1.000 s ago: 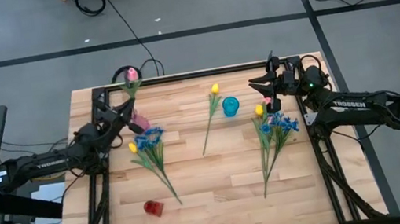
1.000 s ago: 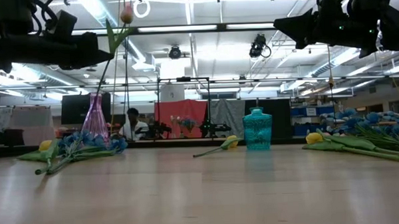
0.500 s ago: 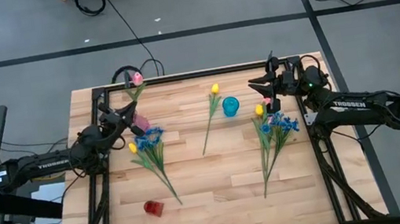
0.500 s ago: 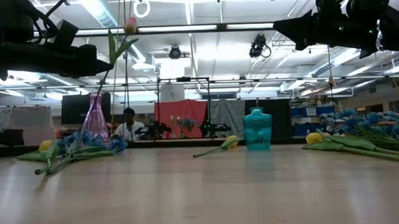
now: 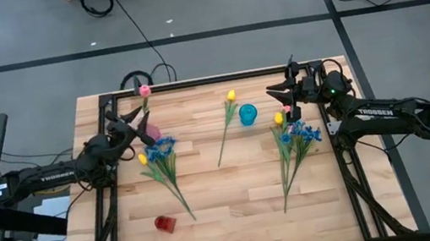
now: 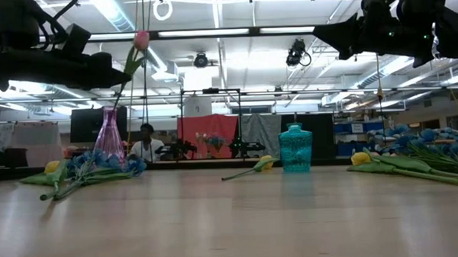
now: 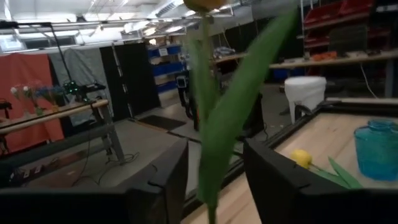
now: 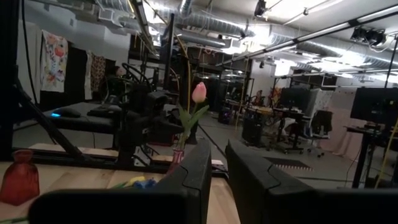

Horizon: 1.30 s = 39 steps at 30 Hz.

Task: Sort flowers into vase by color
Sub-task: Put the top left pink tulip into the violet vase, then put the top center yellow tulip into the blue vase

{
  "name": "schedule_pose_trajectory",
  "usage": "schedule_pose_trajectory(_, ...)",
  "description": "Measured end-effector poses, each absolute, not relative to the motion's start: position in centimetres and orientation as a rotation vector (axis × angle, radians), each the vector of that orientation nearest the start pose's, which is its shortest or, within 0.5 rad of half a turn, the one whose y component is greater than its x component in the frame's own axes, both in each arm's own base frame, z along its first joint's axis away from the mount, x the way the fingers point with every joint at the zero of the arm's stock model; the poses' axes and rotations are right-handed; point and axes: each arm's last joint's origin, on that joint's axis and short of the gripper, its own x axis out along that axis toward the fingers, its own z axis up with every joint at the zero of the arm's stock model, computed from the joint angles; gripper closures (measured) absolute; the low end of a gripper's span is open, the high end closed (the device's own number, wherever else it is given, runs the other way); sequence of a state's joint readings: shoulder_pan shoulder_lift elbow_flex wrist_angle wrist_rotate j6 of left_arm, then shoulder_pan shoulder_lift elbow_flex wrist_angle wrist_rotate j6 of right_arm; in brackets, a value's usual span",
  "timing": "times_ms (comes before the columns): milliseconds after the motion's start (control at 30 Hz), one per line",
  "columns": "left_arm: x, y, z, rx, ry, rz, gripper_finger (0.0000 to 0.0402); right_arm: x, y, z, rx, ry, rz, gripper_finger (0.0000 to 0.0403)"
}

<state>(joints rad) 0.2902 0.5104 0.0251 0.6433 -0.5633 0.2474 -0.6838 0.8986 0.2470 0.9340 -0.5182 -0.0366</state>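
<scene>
We see a pink tulip (image 6: pixel 140 40) standing in the pink vase (image 6: pixel 108 135) at the table's (image 5: pixel 235 199) far left corner, its stem leaning out of the neck. The left hand (image 5: pixel 133 129) hangs just beside the vase at stem height; in its wrist view the fingers (image 7: pixel 166 177) stand spread on either side of the stem without pressing it. We judge the step in hand to be the release of this tulip into its vase.

The right hand (image 5: pixel 280 90) hovers well to the right of the pink vase, above a bunch (image 5: pixel 294 144) of blue sprays and a yellow tulip. Its fingers (image 8: pixel 193 174) show a narrow gap and pinch nothing we can see.

Between the pink vase and that bunch stands a blue vase (image 5: pixel 248 115), with a single yellow tulip (image 5: pixel 226 122) lying just left of it. A second bunch (image 5: pixel 160 164), blue with a yellow bud, lies just in front of the pink vase. A red vase (image 5: pixel 165 223) sits farther toward the near edge.

Next, we think, the left hand must back away without dragging the leaf (image 7: pixel 233 118) or tipping the vase, which stands close to the table's black frame (image 5: pixel 111 110). The middle of the table offers open room; the corner by the pink vase does not.
</scene>
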Motion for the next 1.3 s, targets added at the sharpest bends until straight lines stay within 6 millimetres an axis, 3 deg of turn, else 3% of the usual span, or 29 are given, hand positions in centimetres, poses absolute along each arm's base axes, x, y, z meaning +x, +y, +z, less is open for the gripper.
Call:
schedule_pose_trajectory(267,12.5,4.8,20.9,0.137,0.147,0.819,0.0232,14.5,-10.0,23.4,-0.192,-0.223,-0.171,0.0338)
schedule_pose_trajectory(500,12.2,4.6,22.7,0.041,0.224,0.884,0.0226,14.5,-10.0,23.4,-0.192,-0.223,-0.171,0.0338)
schedule_pose_trajectory(867,11.9,4.7,23.3,0.015,0.255,0.949,0.0124,14.5,-10.0,23.4,-0.185,-0.224,-0.17,0.0338)
schedule_pose_trajectory(1300,11.8,4.5,26.9,-0.295,0.477,0.995,0.0118,14.0,-10.8,23.4,-0.185,-0.211,-0.218,0.0338)
